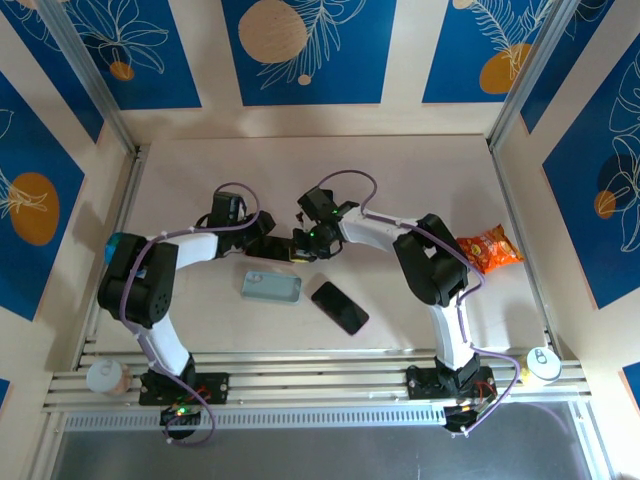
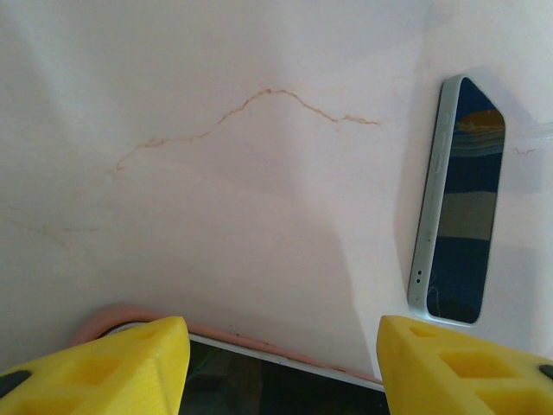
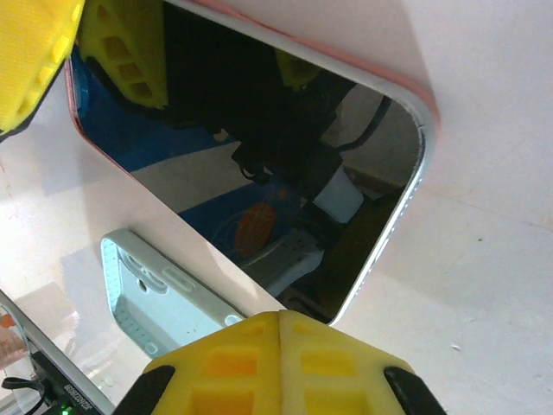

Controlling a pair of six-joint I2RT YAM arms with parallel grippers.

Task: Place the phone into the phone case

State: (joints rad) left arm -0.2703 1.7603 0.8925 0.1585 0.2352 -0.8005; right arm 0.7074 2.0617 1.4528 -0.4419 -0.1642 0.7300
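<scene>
A dark-screened phone with a pink rim [image 3: 259, 156] is held up off the table between the two arms. My right gripper [image 3: 281, 316] is shut, its tips together over that phone's near corner. My left gripper [image 2: 283, 359] holds the phone between its yellow fingers [image 3: 30, 52]. The empty light-blue phone case [image 1: 271, 287] lies open side up just in front, also seen in the right wrist view [image 3: 151, 303]. A second phone [image 1: 340, 307], black with a pale frame [image 2: 458, 199], lies right of the case.
An orange snack bag [image 1: 490, 248] lies at the right. A can [image 1: 543, 364] and a cup [image 1: 105, 376] stand on the front rails [image 1: 320, 375]. Walls close in the table at back and sides.
</scene>
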